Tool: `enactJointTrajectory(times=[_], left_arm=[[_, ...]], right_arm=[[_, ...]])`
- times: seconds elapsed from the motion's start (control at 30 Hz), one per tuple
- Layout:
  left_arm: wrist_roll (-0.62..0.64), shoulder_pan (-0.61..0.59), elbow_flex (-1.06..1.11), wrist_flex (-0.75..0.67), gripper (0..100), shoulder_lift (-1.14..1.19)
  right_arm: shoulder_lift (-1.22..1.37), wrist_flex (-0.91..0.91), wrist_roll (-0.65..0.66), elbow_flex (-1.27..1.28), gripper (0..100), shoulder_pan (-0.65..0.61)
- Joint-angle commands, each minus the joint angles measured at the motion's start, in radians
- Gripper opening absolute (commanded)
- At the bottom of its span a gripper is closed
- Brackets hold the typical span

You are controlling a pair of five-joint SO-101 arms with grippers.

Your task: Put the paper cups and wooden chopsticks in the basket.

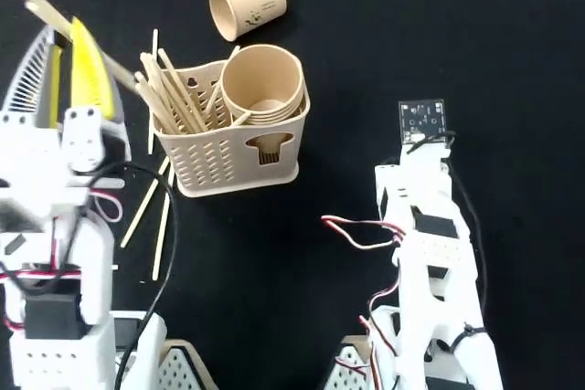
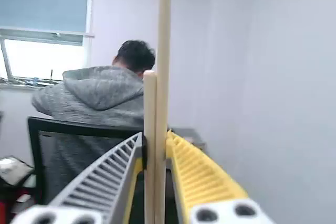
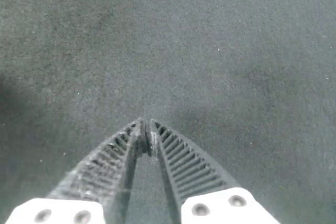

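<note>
1. The left gripper (image 1: 64,32), with one white ribbed finger and one yellow, sits at the table's far left edge. Its jaws are closed narrowly on two pale wooden chopsticks (image 2: 164,35). In the high view the pair slants from the top left corner down toward the basket.
2. Two loose wooden chopsticks (image 1: 142,203) lie on the black cloth (image 1: 347,89), just beside the basket's near left corner.
3. The cream perforated plastic basket (image 1: 219,166) stands upright, left of centre. A bundle of chopsticks (image 1: 169,89) leans in its left part, and a stack of tan paper cups (image 1: 262,89) stands in its right part.
4. A single tan paper cup (image 1: 247,6) lies on its side beyond the basket, near the cloth's far edge. Its small dark print is too small to read.
5. A broad band of cloth separates the basket from the white right arm (image 1: 425,226).
6. The right gripper (image 3: 145,135) has its black ribbed tips pressed together, gripping nothing, above the cloth.
</note>
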Motion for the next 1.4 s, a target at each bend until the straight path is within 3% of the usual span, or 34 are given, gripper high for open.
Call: enactJointTrajectory(times=[0.0, 0.1, 0.57, 0.7, 0.9, 1.1, 1.23, 1.37], left_arm=[[0.221, 0.008, -0.150, 0.031, 3, 0.064], [0.292, 0.028, -0.154, 0.071, 3, 0.112], [0.239, 0.051, 0.105, -0.011, 3, 0.161], [0.138, 0.054, 0.102, 0.120, 9, 0.160], [0.175, 0.054, -0.004, 0.313, 16, 0.160], [0.133, 0.036, -0.188, 0.566, 19, 0.160], [0.068, -0.061, -0.326, 0.752, 19, 0.173], [0.015, -0.236, -0.369, 0.939, 19, 0.209]], right_arm=[[-0.031, -0.018, 0.008, -0.007, 1.3, -0.011], [-0.031, -0.018, 0.008, -0.007, 1.3, -0.011], [-0.031, -0.018, 0.008, -0.007, 1.3, -0.009], [-0.031, -0.018, 0.008, -0.008, 1.3, -0.009], [-0.031, -0.018, 0.008, -0.008, 1.3, -0.009], [-0.031, -0.018, 0.008, -0.008, 1.3, -0.009], [-0.031, -0.018, 0.008, -0.007, 1.3, -0.009], [-0.031, -0.018, 0.008, -0.007, 1.3, -0.009]])
